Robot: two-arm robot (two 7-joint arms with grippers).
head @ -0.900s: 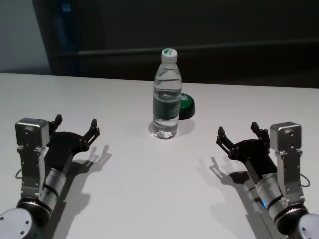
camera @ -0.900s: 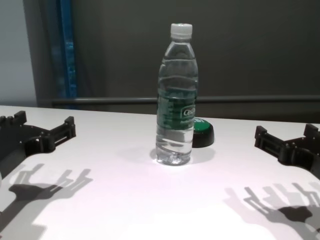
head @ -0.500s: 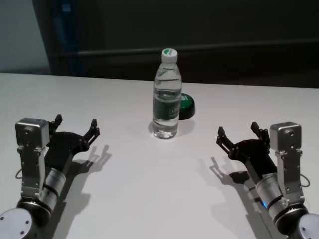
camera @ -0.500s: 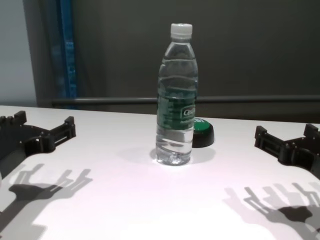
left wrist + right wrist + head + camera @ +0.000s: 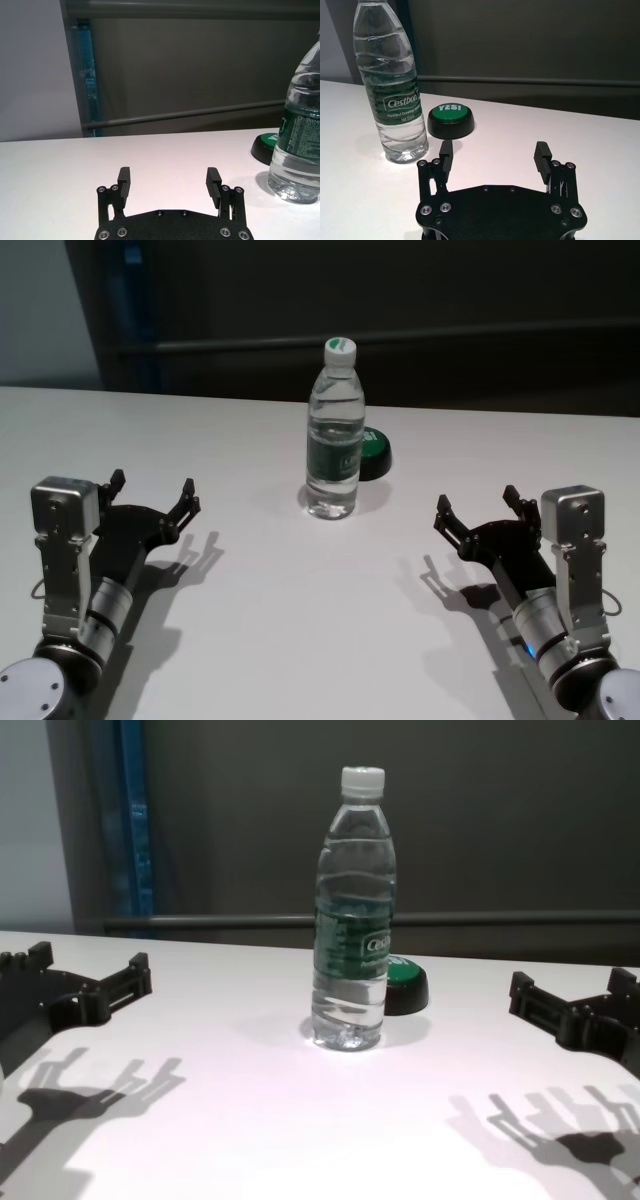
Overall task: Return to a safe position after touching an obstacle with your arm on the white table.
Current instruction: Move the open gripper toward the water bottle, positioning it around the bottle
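Centrally, water bottle point(image 5: 333, 445) upright on the white table point(image 5: 300, 620), green button point(image 5: 373, 452) just behind — left gripper point(image 5: 153, 494) near-left, right gripper point(image 5: 478, 508) near-right, both spread wide, holding nothing.

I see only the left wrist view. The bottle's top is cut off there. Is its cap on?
Observer: Yes, the chest view shows a white screw cap on the water bottle, which stands upright on the white table.
Operator: What is the dark round thing behind it?
Observer: A green button with YES! printed on top, on a black base.
Operator: Where is the right gripper?
Observer: The right gripper is open, low over the table, apart from the bottle; the left gripper mirrors it.
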